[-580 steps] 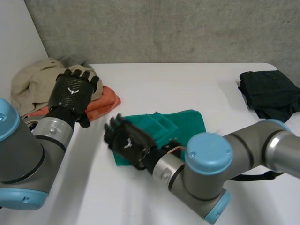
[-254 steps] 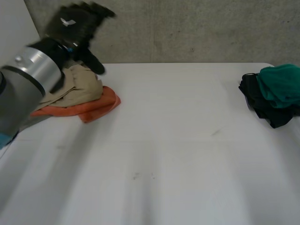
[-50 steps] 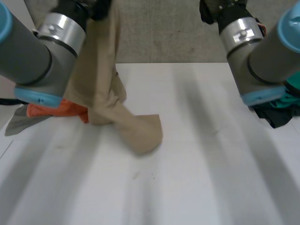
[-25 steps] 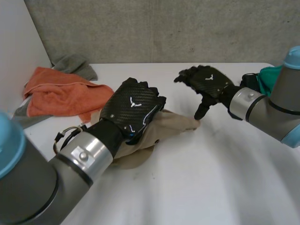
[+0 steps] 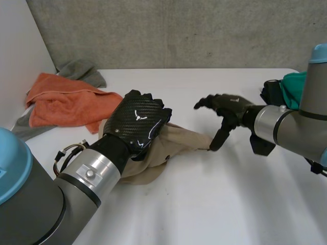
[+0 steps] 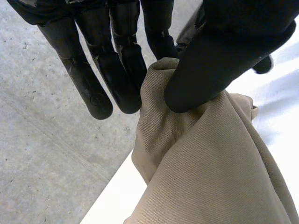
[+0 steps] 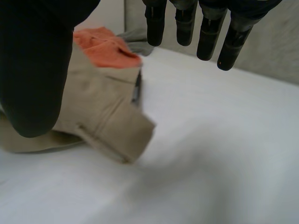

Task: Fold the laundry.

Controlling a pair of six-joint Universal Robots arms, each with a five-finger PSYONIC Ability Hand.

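Two robot hands are busy with one beige garment (image 5: 176, 145), which lies crumpled on the bench (image 5: 204, 204) a little left of the middle of the head view. My left robot hand (image 5: 137, 122) is closed on its bunched end: in the left wrist view my thumb (image 6: 219, 51) presses a fold of the cloth against my fingers. I judge I hold it there as an anchor, so that the other end can be drawn away and the piece spread flat before any fold is made. My right robot hand (image 5: 227, 104) is released, its fingers straight and spread, with one tip pointing down at the far corner of the garment, ready to catch it. The waiting orange towel (image 5: 61, 102) and grey cloth (image 5: 82, 69) are at the upper left. The green cloth (image 5: 291, 87) lies on a dark garment (image 5: 270, 92) at the right edge.

Compared with half a second ago, my left robot hand has moved slightly toward the lower left, my right robot hand has come lower, and the garment is stretched longer between them.
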